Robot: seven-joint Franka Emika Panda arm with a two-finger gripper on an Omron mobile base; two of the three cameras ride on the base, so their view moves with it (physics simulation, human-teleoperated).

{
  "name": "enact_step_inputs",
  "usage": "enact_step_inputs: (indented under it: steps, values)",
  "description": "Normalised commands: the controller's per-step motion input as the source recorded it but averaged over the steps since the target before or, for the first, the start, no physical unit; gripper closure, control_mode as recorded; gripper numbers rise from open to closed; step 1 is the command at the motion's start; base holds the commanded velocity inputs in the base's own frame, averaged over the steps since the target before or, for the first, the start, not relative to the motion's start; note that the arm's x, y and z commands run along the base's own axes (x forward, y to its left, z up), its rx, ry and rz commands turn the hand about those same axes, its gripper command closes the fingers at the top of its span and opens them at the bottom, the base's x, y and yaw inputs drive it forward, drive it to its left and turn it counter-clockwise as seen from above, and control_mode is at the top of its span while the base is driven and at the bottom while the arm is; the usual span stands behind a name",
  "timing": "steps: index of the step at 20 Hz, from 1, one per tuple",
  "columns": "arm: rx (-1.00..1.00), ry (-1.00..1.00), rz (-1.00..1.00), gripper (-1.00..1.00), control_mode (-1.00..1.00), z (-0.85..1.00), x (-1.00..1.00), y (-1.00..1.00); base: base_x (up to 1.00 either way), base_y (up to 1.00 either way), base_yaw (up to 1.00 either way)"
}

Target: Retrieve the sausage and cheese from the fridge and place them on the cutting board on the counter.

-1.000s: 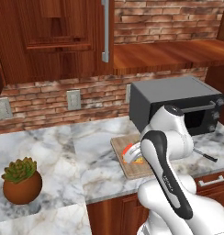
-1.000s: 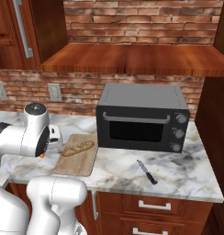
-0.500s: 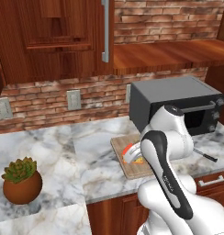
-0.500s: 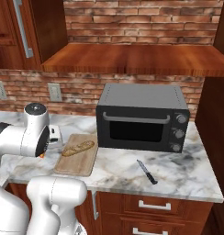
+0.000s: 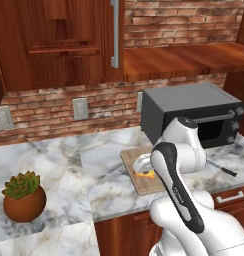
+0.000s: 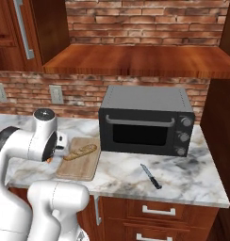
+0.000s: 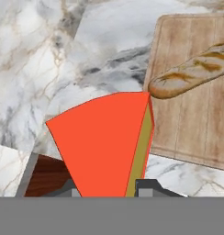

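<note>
A rendered kitchen w/ a marble surface (image 6: 183,176) over red-brown drawers, brick wall behind. Landmark: the cutting board (image 6: 84,165), a small tan wooden board lying flat on the surface just left of a dark toaster oven (image 6: 146,120). A speckled tan bread loaf (image 6: 80,151) lies diagonally across the board's far part. In the hand view the claw (image 7: 108,186) is clamped on the cheese (image 7: 102,142): a wedge w/ a broad red-orange face and a narrow yellow side, its point down between the two dark finger tips, its wide end reaching toward the board's edge, close to the near tip of the loaf. The wedge hangs over the marble and the surface's front edge right beside the board, at the board's side away from the oven; whether it touches the board can't be told. From the left base cam, a sliver of yellow-orange cheese (image 5: 147,174) shows behind the white arm, over the board's (image 5: 131,162) front half. A black-handled knife (image 6: 150,176) lies on the marble on the oven side of the board, in front of the oven, well apart from the board. A potted succulent (image 5: 24,202) sits far from the board on the opposite side, near the surface's front edge. Dark wood cabinets w/ a long metal handle (image 5: 114,32) hang above.
</note>
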Motion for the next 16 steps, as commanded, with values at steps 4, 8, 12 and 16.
enact_step_inputs:
  steps: [4,8,12,16]
  values:
    - [0.07,0.15,-0.46,1.00,-1.00,-0.15,-0.04,-0.34,0.00,0.00,0.00]
    - [0.12,0.03,-0.31,1.00,-1.00,-0.14,-0.16,-0.30,0.00,0.00,0.00]
    - [0.08,0.03,-0.14,1.00,-1.00,-0.23,-0.12,-0.33,0.00,0.00,0.00]
    - [0.00,0.07,0.00,1.00,-1.00,-0.25,0.07,-0.15,0.00,0.00,0.00]
